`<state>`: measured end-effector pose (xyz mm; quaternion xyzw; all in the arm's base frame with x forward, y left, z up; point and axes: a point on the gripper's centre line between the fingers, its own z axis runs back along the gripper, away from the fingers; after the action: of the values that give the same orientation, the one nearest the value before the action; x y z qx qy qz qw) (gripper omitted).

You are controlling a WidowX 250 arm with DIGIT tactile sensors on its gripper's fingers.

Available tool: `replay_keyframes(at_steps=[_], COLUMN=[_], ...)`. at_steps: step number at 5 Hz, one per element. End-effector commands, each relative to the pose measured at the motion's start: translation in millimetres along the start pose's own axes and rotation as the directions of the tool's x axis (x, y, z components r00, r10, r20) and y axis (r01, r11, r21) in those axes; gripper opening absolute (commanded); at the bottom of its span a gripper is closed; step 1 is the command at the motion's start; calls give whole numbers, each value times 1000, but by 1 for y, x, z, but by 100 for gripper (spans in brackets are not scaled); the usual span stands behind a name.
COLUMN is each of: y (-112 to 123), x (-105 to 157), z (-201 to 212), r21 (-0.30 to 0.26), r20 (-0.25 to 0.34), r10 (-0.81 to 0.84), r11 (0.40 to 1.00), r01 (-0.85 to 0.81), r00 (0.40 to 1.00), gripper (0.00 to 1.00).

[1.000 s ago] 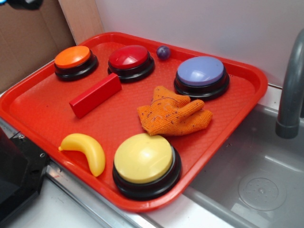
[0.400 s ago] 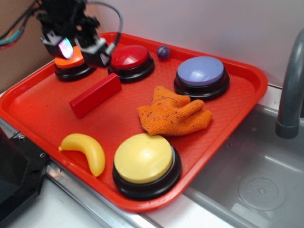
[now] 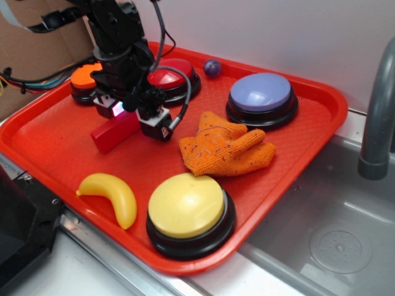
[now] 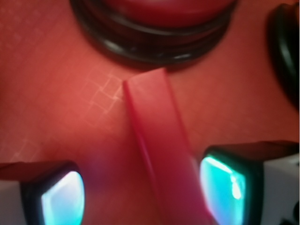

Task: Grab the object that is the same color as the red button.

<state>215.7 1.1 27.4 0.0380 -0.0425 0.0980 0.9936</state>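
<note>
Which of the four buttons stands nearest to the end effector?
The red button, directly behind the end effector; the orange, purple and yellow ones are farther away.

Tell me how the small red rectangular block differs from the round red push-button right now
The small red rectangular block is a flat-sided bar lying on the red tray; the round red push-button is a glossy dome on a black base. The block is plain red all over, the button two-toned. The open gripper straddles the block, while the button sits apart behind it. Both are red and rest on the tray.
</note>
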Motion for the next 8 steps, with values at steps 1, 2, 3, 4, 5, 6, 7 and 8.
replay_keyframes(at_steps=[1,2,3,4,5,6,7,8], y=[8,7,7,7,8,18,28,43], x=[7,7,7,9,13,16,12,7], z=[0,0,0,11,60,108,157,205], r21=[36,41,20,61,60,-21,-124,-237], r20=[-26,-25,-37,-49,-32,-3,44,71], r10=[8,13,18,55,137,155,197,260], r11=[999,999,1000,997,989,988,974,942], r01=[-7,-12,-18,-52,-135,-155,-191,-237], r00=[1000,1000,999,997,990,988,979,963], gripper=[64,0,0,0,0,0,0,0])
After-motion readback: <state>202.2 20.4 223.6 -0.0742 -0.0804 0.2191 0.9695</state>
